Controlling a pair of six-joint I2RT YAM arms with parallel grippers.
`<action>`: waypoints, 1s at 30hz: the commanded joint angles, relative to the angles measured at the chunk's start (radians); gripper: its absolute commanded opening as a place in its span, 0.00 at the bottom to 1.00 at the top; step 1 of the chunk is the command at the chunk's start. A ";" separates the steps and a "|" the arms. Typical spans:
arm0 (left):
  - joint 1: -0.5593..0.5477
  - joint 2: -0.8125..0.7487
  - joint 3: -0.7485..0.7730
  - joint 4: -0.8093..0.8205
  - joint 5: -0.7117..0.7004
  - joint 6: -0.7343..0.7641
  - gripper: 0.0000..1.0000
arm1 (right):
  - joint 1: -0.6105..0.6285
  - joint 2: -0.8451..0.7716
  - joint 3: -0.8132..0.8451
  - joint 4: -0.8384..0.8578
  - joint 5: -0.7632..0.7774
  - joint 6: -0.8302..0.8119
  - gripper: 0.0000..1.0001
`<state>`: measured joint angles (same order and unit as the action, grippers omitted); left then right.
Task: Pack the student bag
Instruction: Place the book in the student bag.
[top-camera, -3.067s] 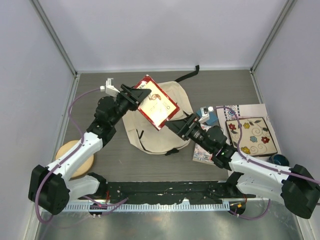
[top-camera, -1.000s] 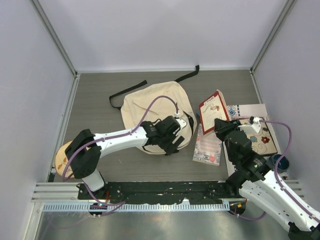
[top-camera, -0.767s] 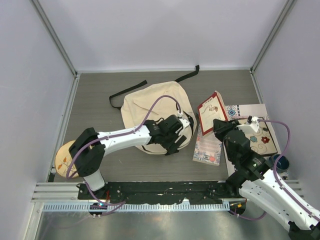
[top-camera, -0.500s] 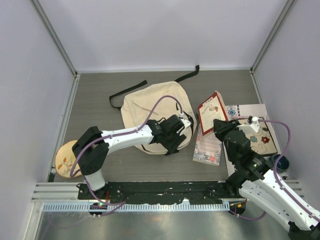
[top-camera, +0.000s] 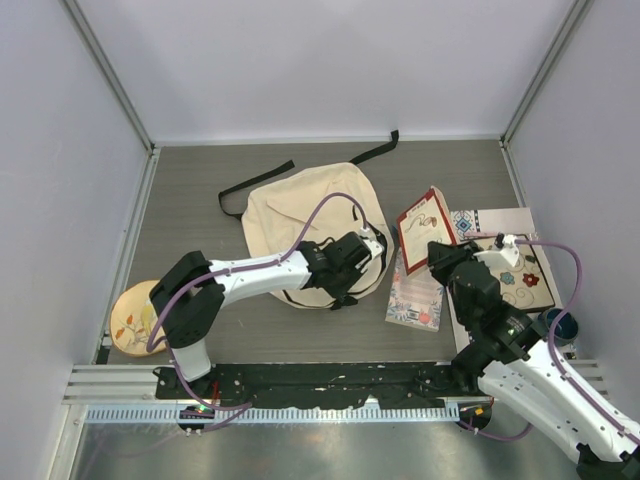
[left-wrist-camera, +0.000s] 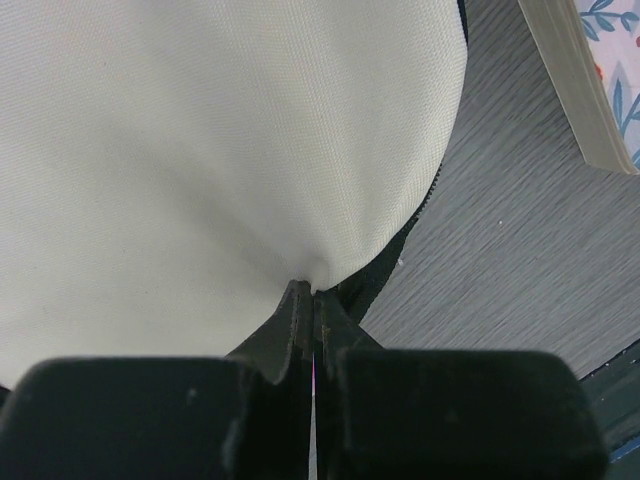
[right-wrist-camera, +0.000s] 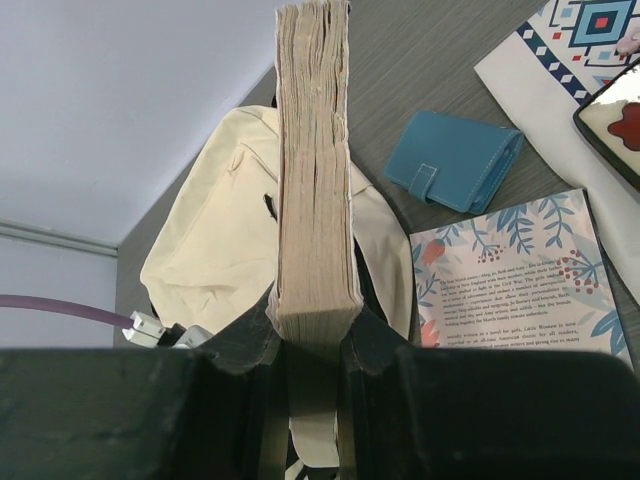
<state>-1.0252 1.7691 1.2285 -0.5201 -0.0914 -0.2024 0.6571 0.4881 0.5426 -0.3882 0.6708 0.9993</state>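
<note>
The left gripper (left-wrist-camera: 308, 292), open a second ago, has pinched shut on fabric at the near right edge of the student bag (top-camera: 300, 215), which lies flat on the desk (top-camera: 180, 230), probably readying its mouth for the book (right-wrist-camera: 315, 150) that the right gripper (right-wrist-camera: 315, 322) holds upright beside it.

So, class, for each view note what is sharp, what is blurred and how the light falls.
Top external: even, soft light, faint shadows, all sharp. Left wrist: student bag weave crisp, left gripper dark and blurred up close. Right wrist: book page edges sharp, right gripper a dark, soft mass below.
</note>
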 joint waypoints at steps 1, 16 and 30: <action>0.002 -0.031 0.039 0.046 -0.033 -0.014 0.00 | -0.002 -0.028 0.040 0.035 0.036 0.028 0.02; 0.002 -0.076 0.035 0.236 -0.148 -0.189 0.00 | -0.002 -0.049 0.103 -0.152 0.177 0.050 0.01; 0.002 -0.161 0.048 0.255 -0.151 -0.203 0.00 | -0.002 0.038 0.151 -0.147 0.079 0.065 0.01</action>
<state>-1.0195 1.6581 1.2430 -0.3393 -0.2237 -0.3904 0.6563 0.5598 0.6518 -0.5888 0.7513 1.0573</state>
